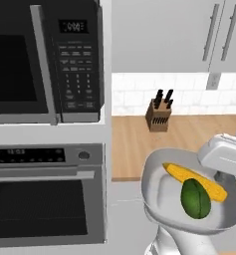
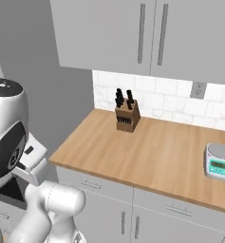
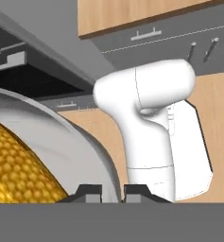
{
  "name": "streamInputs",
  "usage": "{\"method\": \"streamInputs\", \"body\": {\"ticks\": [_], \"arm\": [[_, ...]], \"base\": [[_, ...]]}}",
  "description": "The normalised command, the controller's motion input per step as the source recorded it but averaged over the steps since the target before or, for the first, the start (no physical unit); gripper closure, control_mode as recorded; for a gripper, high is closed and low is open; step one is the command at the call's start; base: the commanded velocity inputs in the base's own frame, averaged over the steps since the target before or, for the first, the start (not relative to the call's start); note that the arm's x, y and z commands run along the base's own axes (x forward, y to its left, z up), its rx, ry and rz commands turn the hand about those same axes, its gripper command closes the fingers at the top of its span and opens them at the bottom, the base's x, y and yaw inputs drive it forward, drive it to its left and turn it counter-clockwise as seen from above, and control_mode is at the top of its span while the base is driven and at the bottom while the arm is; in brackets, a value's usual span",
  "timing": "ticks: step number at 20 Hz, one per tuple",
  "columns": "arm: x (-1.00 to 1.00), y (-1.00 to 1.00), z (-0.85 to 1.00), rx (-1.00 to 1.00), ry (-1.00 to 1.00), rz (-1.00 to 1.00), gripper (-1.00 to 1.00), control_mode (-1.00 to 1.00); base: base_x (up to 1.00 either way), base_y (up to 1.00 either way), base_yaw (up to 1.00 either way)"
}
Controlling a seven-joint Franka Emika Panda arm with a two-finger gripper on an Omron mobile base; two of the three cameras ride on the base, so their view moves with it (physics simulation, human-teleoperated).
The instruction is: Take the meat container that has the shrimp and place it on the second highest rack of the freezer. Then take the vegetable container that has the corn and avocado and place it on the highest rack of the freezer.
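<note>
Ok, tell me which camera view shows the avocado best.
The left base view: the avocado lies whole and unblocked in the vegetable container, resting against the corn. The hand view catches a stretch of the corn and the container's rim, but not the avocado. The right base view looks at the counter instead.

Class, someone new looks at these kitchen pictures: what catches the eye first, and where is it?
A pale bowl held up off the counter at its rim by the gripper, with a yellow corn cob and a dark green avocado inside. Left of it stands the black microwave above the oven.
</note>
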Motion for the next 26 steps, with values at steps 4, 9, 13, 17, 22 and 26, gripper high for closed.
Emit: {"method": "streamInputs", "body": {"ticks": [4,9,13,17,22,26], "arm": [[0.0,0.0,0.0,0.0,0.0,0.0,1.0,1.0],[0.0,0.0,0.0,0.0,0.0,0.0,1.0,1.0],[0.0,0.0,0.0,0.0,0.0,0.0,1.0,1.0],[0.0,0.0,0.0,0.0,0.0,0.0,1.0,1.0],[0.0,0.0,0.0,0.0,0.0,0.0,1.0,1.0],[0.0,0.0,0.0,0.0,0.0,0.0,1.0,1.0]], "base": [[0.0,1.0,0.0],[0.0,1.0,0.0],[0.0,1.0,0.0],[0.0,1.0,-0.02],[0.0,1.0,-0.03],[-0.01,1.0,-0.01]]}}
